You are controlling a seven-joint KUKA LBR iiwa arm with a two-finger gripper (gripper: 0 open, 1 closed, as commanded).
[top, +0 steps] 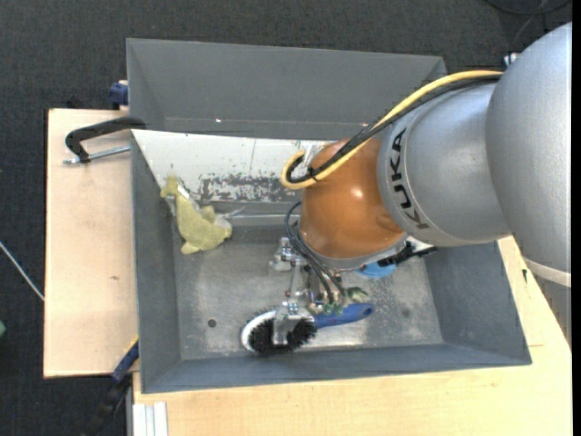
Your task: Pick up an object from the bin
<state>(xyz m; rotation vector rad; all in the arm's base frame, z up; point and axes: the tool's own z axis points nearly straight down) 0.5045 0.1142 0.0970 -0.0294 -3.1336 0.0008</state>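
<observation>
The KUKA arm [454,171] is reaching into the grey metal bin [272,80] from the RH side of the camera view. Its orange wrist cover [349,203] is hanging over the centre-right of the bin floor, and a yellow cable [399,107] is running along the arm and looping at the cover. The gripper [304,309] is pointing down below the cover, approx. over the front-centre of the floor, w/ its lower end sitting right at the brush w/ black bristles, white head and blue plastic handle [268,336]. The brush is lying flat on the floor, close to the near wall, w/ the bristle end pointing to the LH side. The handle [354,314] is running out to the RH side. The gripper is overlapping the brush at the junction of head and handle, i.e. touching it or hanging just above it; which of the two cannot be told. Open/closed state of the gripper: cannot be told, as the wrist hardware is hiding that area. A crumpled pale-yellow soft item, cloth- or glove-like [201,230], is lying at the rear-left of the floor, near the far wall, well apart from both gripper and brush.
</observation>
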